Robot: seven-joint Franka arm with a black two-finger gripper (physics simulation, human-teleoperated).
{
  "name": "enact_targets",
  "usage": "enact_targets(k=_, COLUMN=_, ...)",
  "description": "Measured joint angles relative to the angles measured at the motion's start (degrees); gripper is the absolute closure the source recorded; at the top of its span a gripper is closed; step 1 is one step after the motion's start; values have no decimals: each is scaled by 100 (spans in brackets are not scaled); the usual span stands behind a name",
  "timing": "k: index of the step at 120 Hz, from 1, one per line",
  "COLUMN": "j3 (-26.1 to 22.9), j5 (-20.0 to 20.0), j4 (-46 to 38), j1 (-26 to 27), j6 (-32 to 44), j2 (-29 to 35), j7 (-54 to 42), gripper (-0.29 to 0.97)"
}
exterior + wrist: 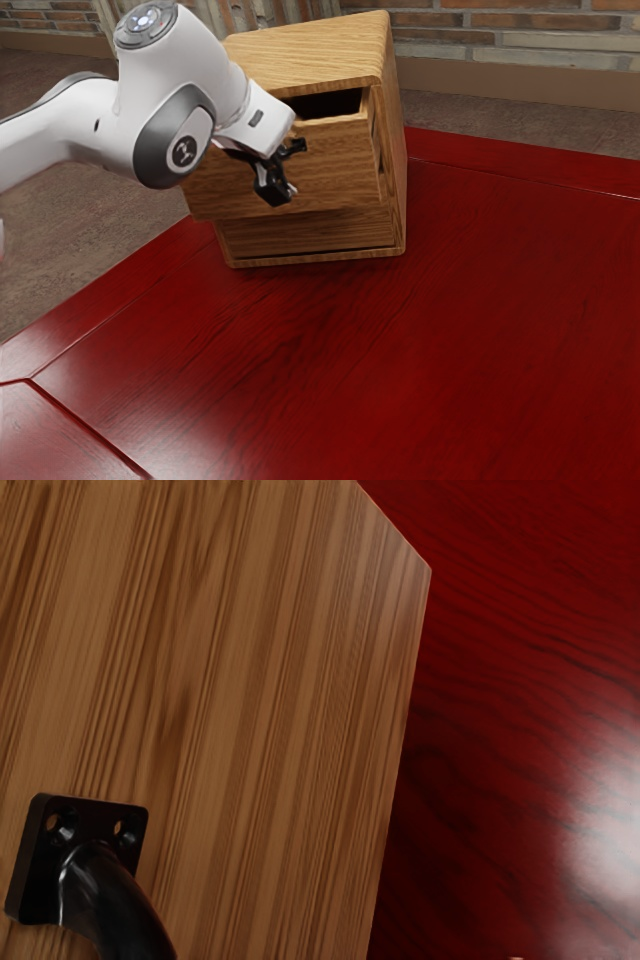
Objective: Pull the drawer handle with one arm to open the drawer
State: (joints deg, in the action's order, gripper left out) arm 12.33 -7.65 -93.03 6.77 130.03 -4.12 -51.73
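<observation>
- While the arm comes in from the exterior view's left, the pincer (272, 178) sits right at the drawer handle (95, 900) on the front of the top drawer (320, 165).
- It's black on black there, so I cannot tell whether the pincer is clenched on the handle or released beside it.
- Where's the drawer? Partway out of the wooden cabinet (310, 50), its front panel standing proud of the lower drawer (310, 232), which sits flush and shut.
- Step in hand, by my read: the pull itself, begun but not finished.
- The next move calls for a straight draw along the drawer's slide, away from the cabinet. No twisting, or it may bind.
- Contents: the dark gap (325, 102) behind the front panel shows nothing inside, though only a sliver is visible.
- The cabinet stands on the red tabletop (420, 350).
</observation>
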Motion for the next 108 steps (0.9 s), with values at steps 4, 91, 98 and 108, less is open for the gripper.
enact_targets(k=4, j3=-2, j5=-2, j4=-66, j1=25, j6=-2, j2=43, j7=10, gripper=18)
enact_targets(k=91, j3=29, j5=-350, j4=-776, j1=79, j6=-53, j2=602, j7=130, gripper=-1)
enact_targets(k=98, j3=28, j5=-351, j4=-809, j1=87, j6=-53, j2=621, j7=135, gripper=-1)
enact_targets(k=108, j3=33, j5=-353, j4=-920, j1=122, j6=-54, j2=756, j7=141, gripper=4)
